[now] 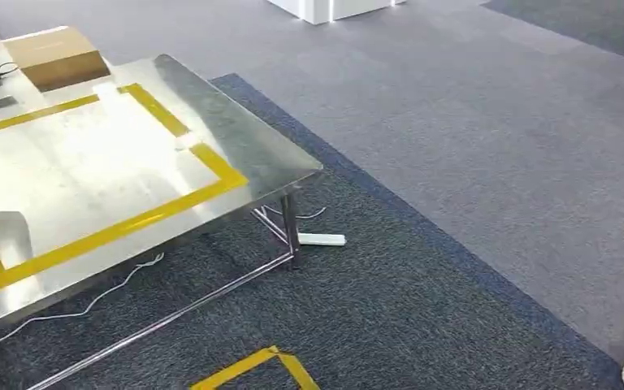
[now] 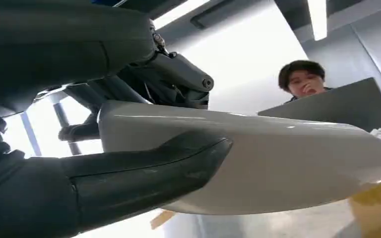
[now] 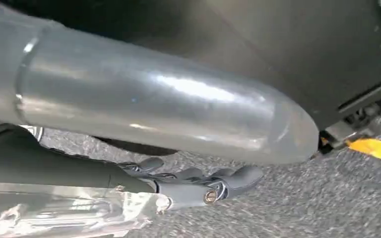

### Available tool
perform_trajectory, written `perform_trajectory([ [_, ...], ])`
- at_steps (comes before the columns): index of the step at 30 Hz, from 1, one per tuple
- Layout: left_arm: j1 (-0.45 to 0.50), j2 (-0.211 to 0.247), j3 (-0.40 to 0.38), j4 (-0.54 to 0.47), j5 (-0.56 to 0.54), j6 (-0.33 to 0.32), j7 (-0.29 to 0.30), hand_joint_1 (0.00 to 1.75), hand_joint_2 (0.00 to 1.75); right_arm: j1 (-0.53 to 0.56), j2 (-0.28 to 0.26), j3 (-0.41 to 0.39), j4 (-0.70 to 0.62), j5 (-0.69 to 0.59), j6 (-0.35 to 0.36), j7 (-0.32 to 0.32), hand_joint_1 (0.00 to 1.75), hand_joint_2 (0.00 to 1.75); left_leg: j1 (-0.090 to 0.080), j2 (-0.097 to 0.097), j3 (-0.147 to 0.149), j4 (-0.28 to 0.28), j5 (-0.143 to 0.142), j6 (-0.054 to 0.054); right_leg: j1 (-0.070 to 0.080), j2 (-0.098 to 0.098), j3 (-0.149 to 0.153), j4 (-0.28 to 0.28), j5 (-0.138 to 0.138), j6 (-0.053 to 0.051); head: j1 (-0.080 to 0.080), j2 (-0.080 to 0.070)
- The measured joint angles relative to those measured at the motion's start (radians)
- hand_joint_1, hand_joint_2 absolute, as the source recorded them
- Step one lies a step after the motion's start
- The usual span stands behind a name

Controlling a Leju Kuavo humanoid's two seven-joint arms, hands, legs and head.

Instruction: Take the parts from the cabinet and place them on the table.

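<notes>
The left hand (image 2: 129, 173) grips a smooth white part (image 2: 287, 163), with the thumb lying along its side. The right hand (image 3: 198, 183) holds nothing; its fingers (image 3: 243, 176) are loosely apart above the carpet (image 3: 278, 213). The steel worktop (image 1: 244, 138) with yellow tape (image 1: 211, 162) lies at ten o'clock. A cardboard box (image 1: 57, 55) stands on its far corner, at eleven o'clock.

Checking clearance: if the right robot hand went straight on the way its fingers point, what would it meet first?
Probably the grey carpet: the right robot hand hangs low, fingers stretched out just above it, holding nothing. Depth is unclear, so it might skim along first.
</notes>
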Motion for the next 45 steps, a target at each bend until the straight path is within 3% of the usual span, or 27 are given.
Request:
perform_trajectory([
  [1, 0.000, 0.000, 0.000, 0.000, -0.004, 0.001, 0.002, 1.75, 1.75, 0.000, 0.000, 0.000, 0.000, 0.000, 0.000, 0.000, 0.00, 0.00, 0.003, 0.029, 0.054, -0.088, 0.037, -0.010, -0.002, -0.009, 0.000, 0.011, -0.008, 0.010, 0.000, 0.000],
  [2, 0.000, -0.004, -0.001, 0.000, -0.005, 0.002, 0.004, 1.75, 1.75, -0.001, -0.002, 0.000, 0.001, 0.000, 0.000, 0.000, 0.00, 0.00, -0.001, 0.062, 0.069, -0.120, 0.019, -0.018, 0.008, -0.016, -0.001, 0.021, -0.015, 0.020, -0.005, 0.000],
  [3, -0.003, -0.006, -0.002, 0.000, -0.007, 0.003, 0.006, 1.75, 1.75, -0.003, -0.004, 0.000, 0.001, 0.000, 0.001, 0.000, 0.00, 0.00, 0.003, 0.043, 0.069, -0.125, 0.026, 0.005, 0.009, -0.020, -0.014, 0.031, -0.026, 0.022, -0.006, 0.000],
  [4, 0.003, -0.008, -0.003, 0.000, -0.008, 0.004, 0.008, 1.75, 1.75, -0.004, -0.003, 0.000, 0.001, 0.000, 0.001, 0.000, 0.00, 0.00, 0.001, 0.031, 0.067, -0.121, 0.020, 0.021, 0.012, -0.027, -0.009, 0.024, -0.032, 0.025, 0.004, 0.000],
  [6, 0.011, -0.008, -0.003, 0.001, -0.009, 0.004, 0.008, 1.75, 1.75, -0.004, -0.003, 0.000, 0.001, 0.000, 0.002, 0.000, 0.00, 0.00, -0.002, 0.017, 0.061, -0.117, 0.021, 0.033, 0.008, -0.038, -0.006, 0.022, -0.036, 0.027, 0.005, 0.000],
  [7, 0.011, -0.008, -0.003, 0.000, -0.009, 0.005, 0.008, 1.75, 1.75, -0.004, -0.003, 0.000, 0.001, 0.000, 0.002, 0.000, 0.00, 0.00, -0.001, 0.010, 0.059, -0.117, 0.023, 0.040, 0.004, -0.030, -0.005, 0.028, -0.042, 0.034, 0.006, 0.000],
  [8, 0.010, -0.007, -0.003, 0.001, -0.010, 0.005, 0.009, 1.75, 1.75, -0.004, -0.003, 0.000, 0.001, 0.001, 0.002, 0.000, 0.00, 0.00, -0.002, 0.005, 0.059, -0.117, 0.026, 0.047, 0.001, 0.005, -0.018, 0.061, -0.074, 0.039, 0.006, 0.000],
  [9, 0.008, -0.007, -0.003, 0.000, -0.010, 0.005, 0.010, 1.75, 1.75, -0.003, -0.003, 0.000, 0.001, 0.001, 0.002, 0.000, 0.00, 0.00, -0.002, 0.000, 0.057, -0.117, 0.027, 0.051, 0.001, 0.025, -0.047, 0.128, -0.116, 0.040, 0.007, 0.000],
  [11, 0.008, -0.008, -0.003, 0.000, -0.013, 0.005, 0.010, 1.75, 1.75, -0.001, -0.002, 0.000, 0.001, 0.001, 0.002, 0.000, 0.00, 0.00, -0.005, -0.012, 0.055, -0.117, 0.027, 0.055, 0.001, 0.037, -0.129, 0.302, -0.194, 0.039, 0.008, 0.000],
  [12, 0.009, -0.009, -0.003, 0.000, -0.014, 0.005, 0.010, 1.75, 1.75, 0.000, -0.002, 0.000, 0.001, 0.001, 0.002, 0.000, 0.00, 0.00, -0.008, -0.021, 0.055, -0.117, 0.027, 0.056, 0.002, 0.038, -0.162, 0.363, -0.211, 0.035, 0.009, 0.000],
  [13, 0.009, -0.009, -0.003, 0.000, -0.014, 0.005, 0.010, 1.75, 1.75, -0.001, -0.003, 0.000, 0.001, 0.001, 0.002, 0.002, 0.00, 0.00, -0.009, -0.029, 0.056, -0.117, 0.027, 0.056, 0.002, 0.039, -0.168, 0.364, -0.196, 0.030, 0.008, 0.000],
  [14, 0.009, -0.009, -0.003, 0.000, -0.014, 0.005, 0.011, 1.75, 1.75, 0.000, -0.003, 0.000, 0.001, 0.001, 0.002, 0.003, 0.00, 0.00, -0.010, -0.039, 0.058, -0.117, 0.027, 0.056, 0.004, 0.041, -0.148, 0.319, -0.159, 0.024, 0.009, 0.000],
  [16, 0.009, -0.009, -0.003, 0.000, -0.014, 0.005, 0.013, 1.75, 1.75, 0.000, -0.002, 0.000, 0.000, 0.001, 0.002, 0.003, 0.00, 0.00, -0.011, -0.049, 0.063, -0.118, 0.025, 0.056, 0.010, 0.054, -0.063, 0.132, -0.059, 0.004, 0.010, 0.000],
  [17, 0.010, -0.009, -0.003, 0.000, -0.015, 0.005, 0.016, 1.75, 1.75, -0.001, -0.002, 0.000, 0.000, -0.004, 0.002, 0.002, 0.00, 0.00, -0.010, -0.056, 0.065, -0.121, 0.025, 0.056, 0.014, 0.071, -0.027, 0.056, -0.028, -0.010, 0.008, 0.000],
  [18, 0.011, -0.010, -0.003, 0.000, -0.015, 0.005, 0.020, 1.75, 1.75, -0.002, -0.002, 0.000, 0.001, -0.015, -0.001, 0.000, 0.00, 0.00, -0.014, -0.061, 0.064, -0.119, 0.023, 0.050, 0.018, 0.075, -0.023, 0.040, -0.028, -0.012, 0.007, 0.000],
  [20, 0.024, -0.007, -0.001, -0.002, -0.016, 0.005, 0.026, 1.75, 1.75, -0.003, -0.002, 0.000, 0.000, -0.019, -0.003, -0.002, 0.00, 0.00, -0.010, -0.066, 0.066, -0.125, 0.024, 0.043, 0.018, 0.066, -0.010, 0.026, -0.017, 0.002, 0.008, 0.000],
  [21, 0.030, -0.006, 0.000, -0.003, -0.016, 0.005, 0.027, 1.75, 1.75, -0.002, -0.002, 0.000, 0.000, -0.019, -0.003, -0.002, 0.00, 0.00, -0.010, -0.065, 0.067, -0.129, 0.029, 0.057, 0.016, 0.067, -0.010, 0.021, -0.010, 0.033, 0.008, 0.000],
  [22, 0.030, -0.005, 0.000, -0.004, -0.016, 0.005, 0.027, 1.75, 1.75, -0.002, -0.002, -0.001, 0.000, -0.019, -0.003, -0.002, 0.00, 0.00, -0.009, -0.064, 0.066, -0.132, 0.031, 0.060, 0.017, 0.068, -0.012, 0.020, -0.008, 0.030, 0.009, 0.000],
  [24, 0.030, -0.005, 0.000, -0.005, -0.017, 0.005, 0.028, 1.75, 1.75, -0.002, -0.001, 0.000, 0.000, -0.019, -0.001, -0.003, 0.00, 0.00, -0.007, -0.062, 0.068, -0.143, 0.038, 0.051, 0.018, 0.071, -0.016, 0.016, -0.002, 0.018, 0.008, 0.000],
  [30, 0.029, -0.005, 0.005, -0.006, -0.027, 0.008, 0.037, 1.75, 1.75, -0.002, -0.001, 0.000, 0.000, -0.019, 0.000, -0.003, 0.00, 0.00, -0.007, -0.060, 0.067, -0.152, 0.046, 0.037, 0.020, 0.072, -0.020, 0.015, 0.001, 0.010, 0.009, 0.000],
  [37, 0.030, -0.004, 0.005, -0.010, -0.079, 0.050, 0.063, 1.75, 1.75, -0.002, -0.001, 0.000, 0.000, -0.017, 0.002, -0.009, 0.00, 0.00, -0.008, -0.060, 0.063, -0.152, 0.050, 0.034, 0.019, 0.072, -0.023, 0.014, 0.007, 0.009, 0.009, 0.000],
  [45, 0.032, -0.004, 0.005, -0.014, -0.088, 0.055, 0.071, 1.75, 1.75, -0.002, 0.000, 0.000, 0.000, -0.017, 0.002, -0.011, 0.00, 0.00, -0.009, -0.060, 0.063, -0.152, 0.051, 0.035, 0.018, 0.072, -0.023, 0.014, 0.008, 0.011, 0.009, 0.000],
])
